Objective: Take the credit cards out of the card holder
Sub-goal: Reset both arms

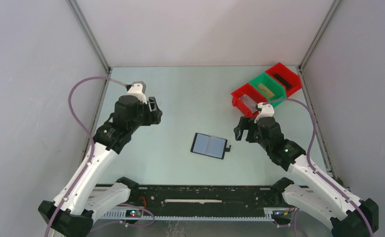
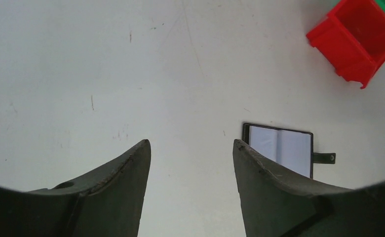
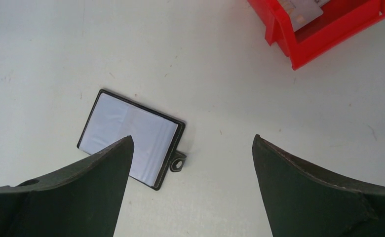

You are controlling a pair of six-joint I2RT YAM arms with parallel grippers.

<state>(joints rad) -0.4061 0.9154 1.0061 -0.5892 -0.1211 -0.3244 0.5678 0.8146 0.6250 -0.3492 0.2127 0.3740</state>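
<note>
Right wrist view has the card holder (image 3: 131, 136) lying opened flat on the table (image 3: 57, 49), just ahead of my right gripper (image 3: 193, 140) and off to its left. Its near corner is hidden behind one dark finger (image 3: 82, 197). The cover is black with a stitched edge. The two inner panels are a smooth pale grey-blue with a crease between them. Whether those panels are bare lining or hold something thin, I cannot make out. The long axis of the open rectangle runs slantwise across this view. The small strap tab (image 3: 178, 163), with a round stud or hole in it, sticks out of a short side toward the gap between my fingers. My right jaws stand wide apart and carry nothing.

From the left wrist, the holder sits ahead and to the right of my left gripper (image 2: 190, 145). Its lower edge is cut off by a finger (image 2: 279, 197), and its tab points away to the right. These jaws too are spread wide and empty.

From the top, the holder lies between my two grippers, nearer the right one, with the tab toward it. Beyond the right gripper three plastic bins touch in a slanted row: the near red bin (image 1: 237, 98), the green bin (image 1: 255, 81) and the far red bin (image 1: 293, 76). Something pale and flat lies in the near red bin, clipped by the frame edge at the right wrist. The shapes in the other two are too small to name.
</note>
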